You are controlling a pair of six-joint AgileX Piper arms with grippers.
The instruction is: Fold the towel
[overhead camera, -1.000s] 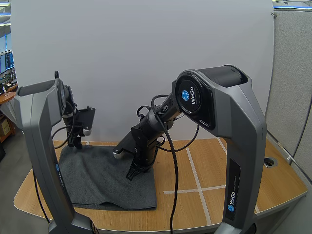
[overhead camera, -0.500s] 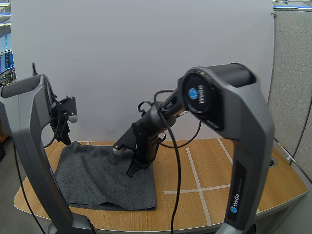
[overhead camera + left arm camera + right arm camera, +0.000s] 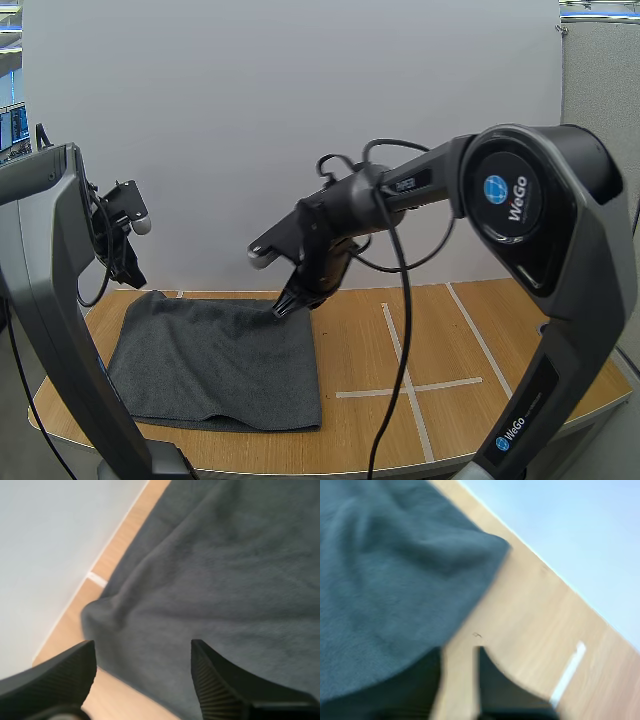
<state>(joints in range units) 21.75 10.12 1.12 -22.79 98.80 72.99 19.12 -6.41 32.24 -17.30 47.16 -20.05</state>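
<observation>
Your table [image 3: 490,330] is bare wood with white tape lines [image 3: 396,350], and a plain white wall [image 3: 300,100] stands behind it. The towel [image 3: 215,360], dark grey, lies flat on the table's left half, with its near edge a bit rumpled. The left gripper [image 3: 130,272] hangs above the towel's far left corner and the right gripper [image 3: 284,306] above its far right corner, both empty. The left wrist view shows what the high view can't: ribbed fingers [image 3: 55,675] wide apart over that corner, with a crease running from it. In the right wrist view the fingers [image 3: 510,690] are narrowly apart with wood between them and the towel corner just beside, blurred.
</observation>
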